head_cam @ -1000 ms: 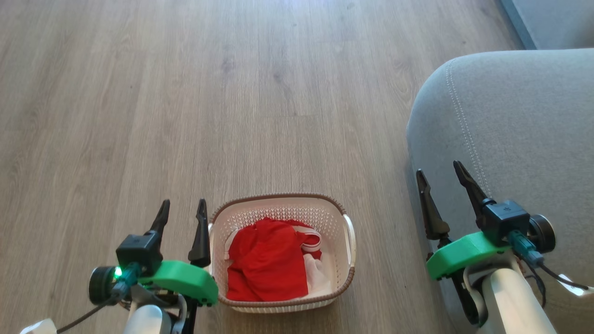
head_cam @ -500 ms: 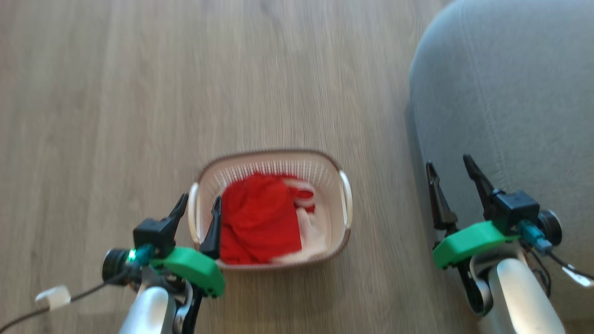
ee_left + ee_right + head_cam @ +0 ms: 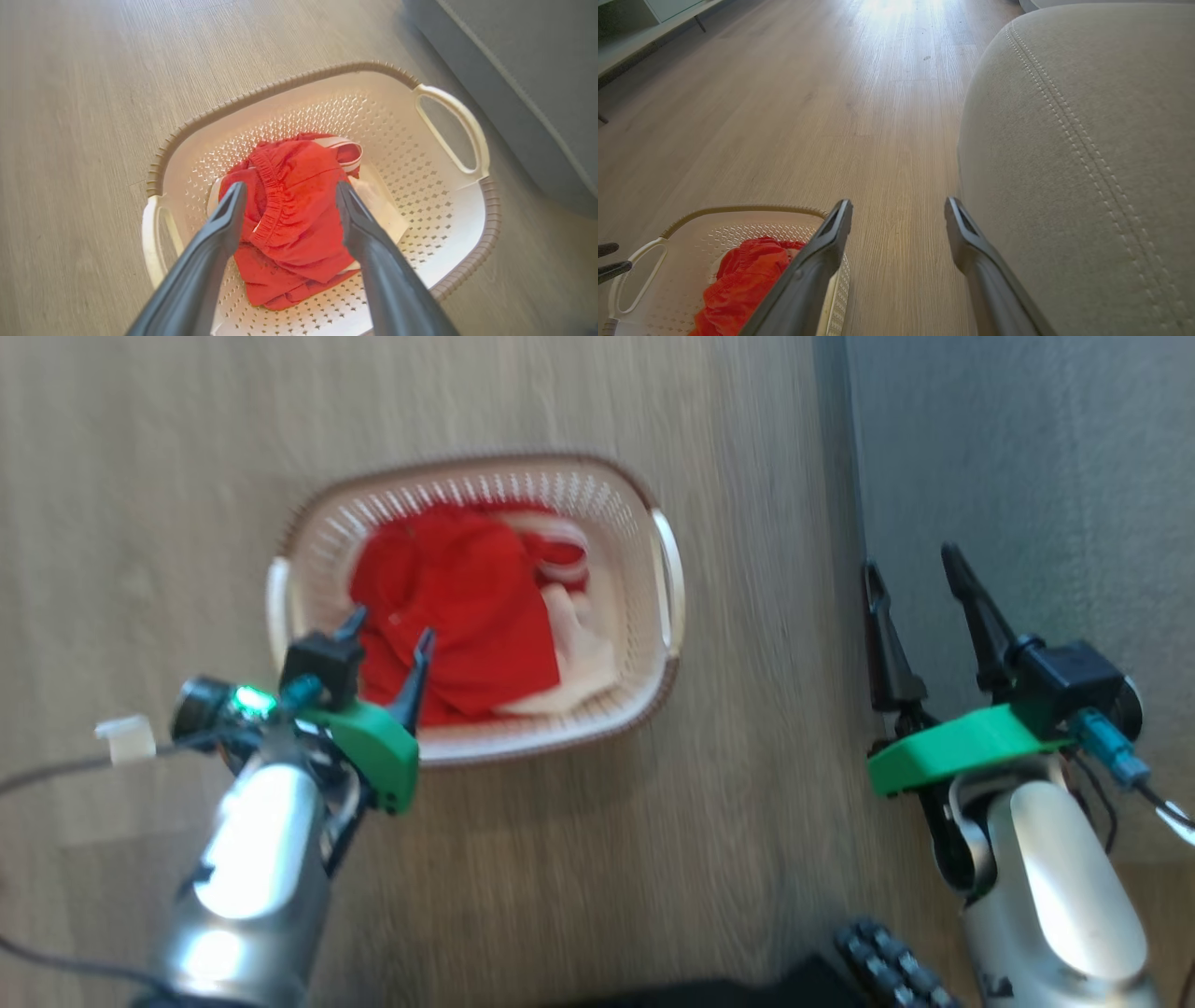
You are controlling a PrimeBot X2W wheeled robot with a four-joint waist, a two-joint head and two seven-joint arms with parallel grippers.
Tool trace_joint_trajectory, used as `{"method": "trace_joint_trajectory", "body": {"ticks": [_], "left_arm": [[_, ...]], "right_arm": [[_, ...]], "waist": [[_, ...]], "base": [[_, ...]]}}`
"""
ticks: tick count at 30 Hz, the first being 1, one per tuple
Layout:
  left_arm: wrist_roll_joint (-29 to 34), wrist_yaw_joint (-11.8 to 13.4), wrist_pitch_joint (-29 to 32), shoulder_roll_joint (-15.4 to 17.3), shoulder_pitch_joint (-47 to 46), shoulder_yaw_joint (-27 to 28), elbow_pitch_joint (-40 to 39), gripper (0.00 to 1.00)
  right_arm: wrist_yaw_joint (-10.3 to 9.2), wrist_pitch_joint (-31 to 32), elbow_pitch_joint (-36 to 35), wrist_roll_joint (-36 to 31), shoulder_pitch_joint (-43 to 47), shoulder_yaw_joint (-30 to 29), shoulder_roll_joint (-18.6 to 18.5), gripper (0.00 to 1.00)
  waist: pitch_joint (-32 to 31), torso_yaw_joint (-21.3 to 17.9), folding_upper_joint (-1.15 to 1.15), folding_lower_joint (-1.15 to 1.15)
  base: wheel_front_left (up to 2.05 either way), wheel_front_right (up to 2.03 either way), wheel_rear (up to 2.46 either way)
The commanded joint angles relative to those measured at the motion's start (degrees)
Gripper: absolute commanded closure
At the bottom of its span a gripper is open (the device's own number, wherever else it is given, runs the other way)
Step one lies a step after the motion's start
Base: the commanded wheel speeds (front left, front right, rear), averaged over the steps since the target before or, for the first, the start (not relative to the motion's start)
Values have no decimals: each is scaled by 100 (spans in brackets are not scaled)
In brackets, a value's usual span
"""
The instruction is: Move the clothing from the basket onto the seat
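The white perforated basket (image 3: 653,644) with a brown rim stands on the wood floor, holding the red clothing (image 3: 457,607) piled over a white part. My left gripper (image 3: 389,627) hovers open above the basket's near left side, fingers straddling the pile's elastic waistband (image 3: 271,205) in the left wrist view, above the clothing (image 3: 299,219) and basket (image 3: 448,224). My right gripper (image 3: 915,565) stands open and empty at the edge of the grey seat (image 3: 1027,476). The right wrist view shows the seat (image 3: 1087,140) with its double seam, the basket (image 3: 738,210) and the clothing (image 3: 738,284) at lower left.
Wood floor (image 3: 579,859) surrounds the basket, with a strip of it between basket and seat. A dark ridged part of the robot's base (image 3: 887,961) shows at the bottom of the head view. Low pale furniture (image 3: 626,37) stands at the far left in the right wrist view.
The head camera has tilted down, so basket and seat sit higher in the picture. My left gripper has moved from beside the basket's left wall to over the red pile. The right gripper stays open by the seat.
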Motion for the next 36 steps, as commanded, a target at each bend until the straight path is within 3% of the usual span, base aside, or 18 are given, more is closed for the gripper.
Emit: {"method": "trace_joint_trajectory", "body": {"ticks": [1,12,18,23,36], "left_arm": [[80,-20,-72,175,-61,90,15,0],[721,-155,-72,642,-1783,-753,1942,0],[816,60,59,683,-2610,-834,2856,0],[912,186,170,659,-2948,-976,3108,0],[1160,208,922,692,-3224,-1417,3270,0]], "right_arm": [[41,-59,-198,47,5,158,-58,0],[41,-59,-458,431,-213,709,-58,0],[41,-59,-602,600,-215,876,-58,0],[41,-59,-682,647,-106,897,-58,0],[41,-59,-854,633,159,992,-58,0]], "waist": [[695,-374,0,-2],[1752,-950,0,-2],[2057,-1141,0,-2],[2142,-1189,0,-2],[2323,-1263,0,-2]], "base": [[0,0,0],[0,0,0],[0,0,0],[0,0,0],[0,0,0]]}}
